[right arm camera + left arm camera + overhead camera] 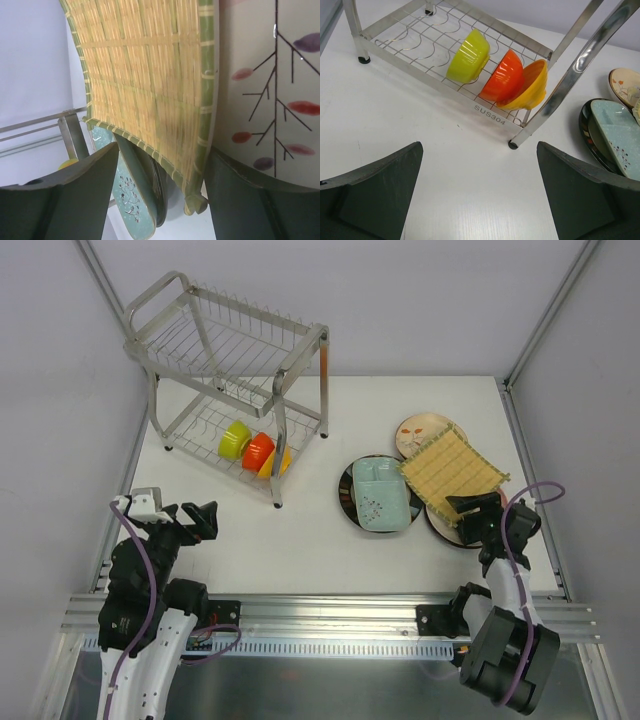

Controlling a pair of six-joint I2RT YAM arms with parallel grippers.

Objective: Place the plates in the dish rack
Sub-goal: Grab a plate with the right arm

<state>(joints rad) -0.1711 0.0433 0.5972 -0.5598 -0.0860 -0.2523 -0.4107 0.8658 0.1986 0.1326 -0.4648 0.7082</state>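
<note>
R gripper [472, 510] straddles yellow plate [450, 468] corner; L gripper [192, 520] open.

Dark-rimmed plate [437, 527] mostly hidden under yellow woven plate [452, 470], floral plate [622, 82] and teal plate [617, 132] cut off by wrist-view edge

The dish rack [490, 116] stands straight ahead of the fingers of the left gripper [480, 147], with its nearest leg ahead of the right-hand finger. Three bowls [504, 75] lean side by side in the rack's lower tier, beyond the gap between those fingers.

The near corner of the square plate [450, 468] sits between the fingers of the right gripper [161, 150]. This plate is tilted and reaches forward from them, over a round plate [440, 527]. Farther ahead of the fingertips lies the rearmost plate [418, 430], partly under the square one. To the left of these fingers a squarish plate [380, 495] lies on another round plate [346, 502].
</note>
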